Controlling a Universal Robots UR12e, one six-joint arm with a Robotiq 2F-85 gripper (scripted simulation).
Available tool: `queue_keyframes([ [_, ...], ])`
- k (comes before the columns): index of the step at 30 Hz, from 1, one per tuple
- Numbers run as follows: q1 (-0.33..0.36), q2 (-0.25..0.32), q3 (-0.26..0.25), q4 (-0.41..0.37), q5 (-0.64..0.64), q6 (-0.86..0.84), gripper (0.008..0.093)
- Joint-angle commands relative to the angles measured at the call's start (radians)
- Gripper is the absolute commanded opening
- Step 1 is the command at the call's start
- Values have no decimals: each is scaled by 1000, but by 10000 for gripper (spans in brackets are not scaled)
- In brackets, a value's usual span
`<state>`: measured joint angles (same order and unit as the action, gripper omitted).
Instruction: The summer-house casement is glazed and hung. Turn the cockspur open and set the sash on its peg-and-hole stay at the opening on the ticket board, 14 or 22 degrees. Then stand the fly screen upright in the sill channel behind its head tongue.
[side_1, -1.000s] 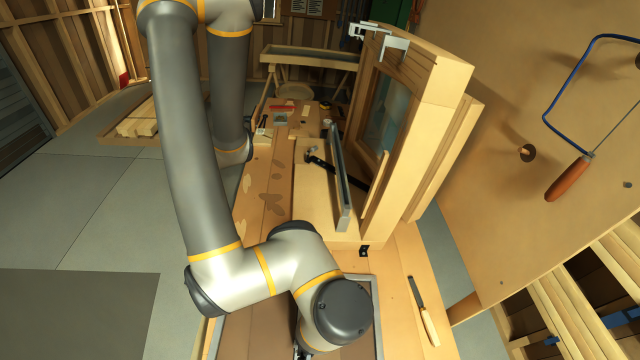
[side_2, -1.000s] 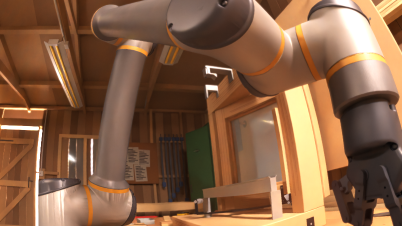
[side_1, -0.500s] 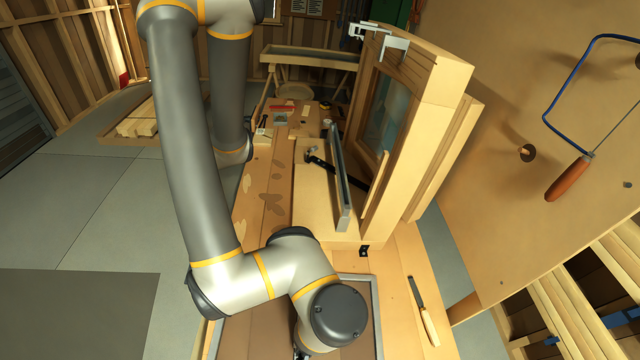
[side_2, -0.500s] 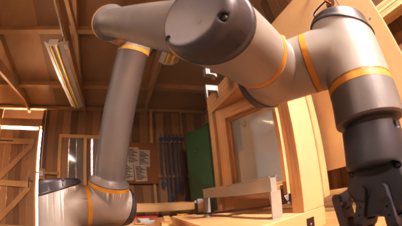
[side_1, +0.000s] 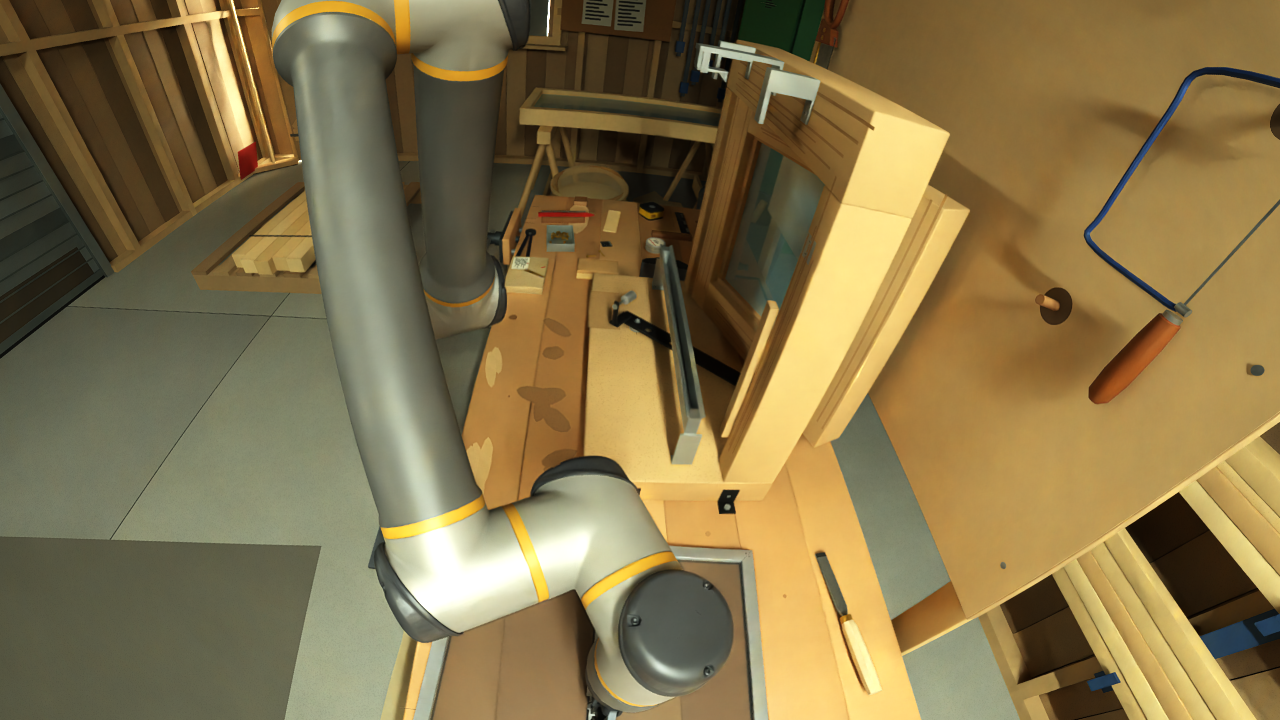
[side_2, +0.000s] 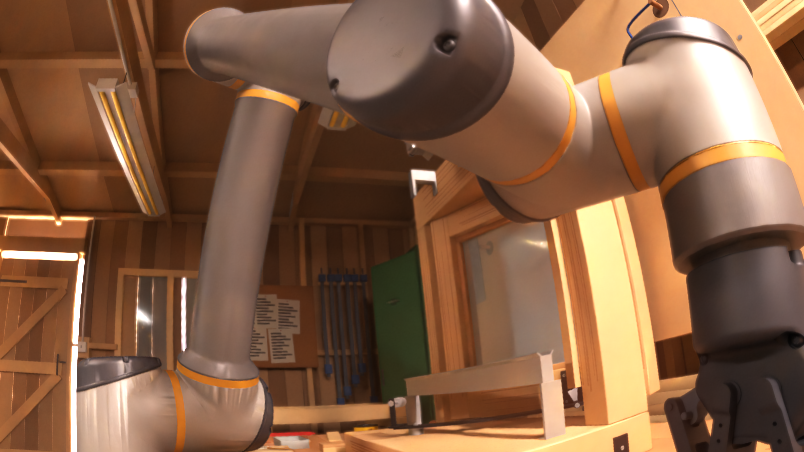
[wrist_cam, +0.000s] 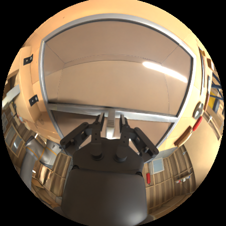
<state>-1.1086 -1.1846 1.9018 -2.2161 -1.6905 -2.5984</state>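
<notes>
The fly screen (wrist_cam: 115, 75), a brown mesh panel in a grey metal frame, lies flat on the near end of the bench, and its small grey pull tab (wrist_cam: 110, 123) stands between the fingers of my gripper (wrist_cam: 111, 120), which is partly open and holds nothing. The arm's wrist hides the gripper from the side camera. Further along the bench the casement (side_1: 770, 269) stands with its glazed sash swung partly out. The grey sill channel (side_1: 682, 358) runs along the sill in front of it, with the black stay bar (side_1: 662, 336) beside it.
The near edge of the casement's base board lies just behind the screen, and a chisel (side_1: 849, 622) lies to its right. A large tool board (side_1: 1074, 295) with a coping saw leans close on the right. Small tools and blocks (side_1: 582, 242) crowd the bench's far end.
</notes>
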Motion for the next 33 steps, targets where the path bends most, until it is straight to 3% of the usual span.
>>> queue_keyframes([
  [1, 0, -1, -1, 0, 0, 0, 430],
  [8, 0, -1, -1, 0, 0, 0, 425],
  [25, 0, -1, -1, 0, 0, 0, 85],
  [33, 0, -1, -1, 0, 0, 0, 80],
])
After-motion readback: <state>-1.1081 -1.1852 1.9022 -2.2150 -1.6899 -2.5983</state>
